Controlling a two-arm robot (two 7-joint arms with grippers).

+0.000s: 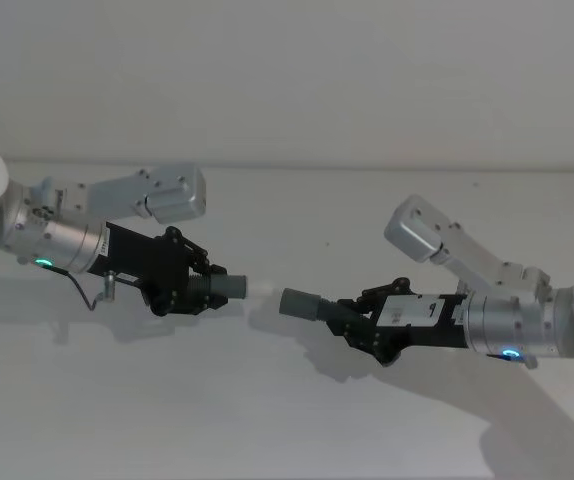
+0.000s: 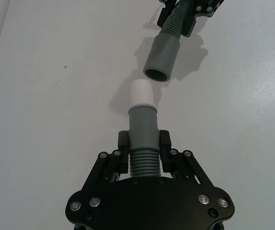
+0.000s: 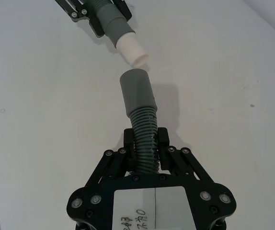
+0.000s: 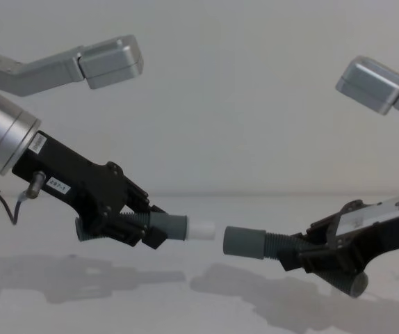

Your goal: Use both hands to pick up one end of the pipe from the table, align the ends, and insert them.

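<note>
- Closest to the wrist camera, the left tool (image 2: 143, 149) is clamping its two fingers on the ribbed middle of the white-tipped pipe piece (image 2: 143, 125), holding it clear of the desk (image 2: 56, 120).
- Its narrow white tip (image 2: 142, 93) is pointing toward 3 o'clock in the head view, straight at the other piece.
- Facing it, the wide-cuffed pipe piece (image 3: 140, 108) is sitting in the right tool (image 3: 146, 146), whose fingers are closing on the ribbed section just behind the smooth grey cuff (image 3: 136, 91).
- That cuff's open mouth is pointing toward 9 o'clock in the head view, near the white tip but not touching it; a small gap is showing between the two ends.
- From the chest camera, the two ends are lying roughly level, the white tip (image 4: 201, 229) at about 9 o'clock of the cuff (image 4: 245, 243) and very slightly higher.
- Both pieces are hanging above the white desk, casting shadows on it below.
- Left arm (image 1: 57, 240) is reaching in from 9 o'clock and the right arm (image 1: 527, 325) from 3 o'clock in the head view.
</note>
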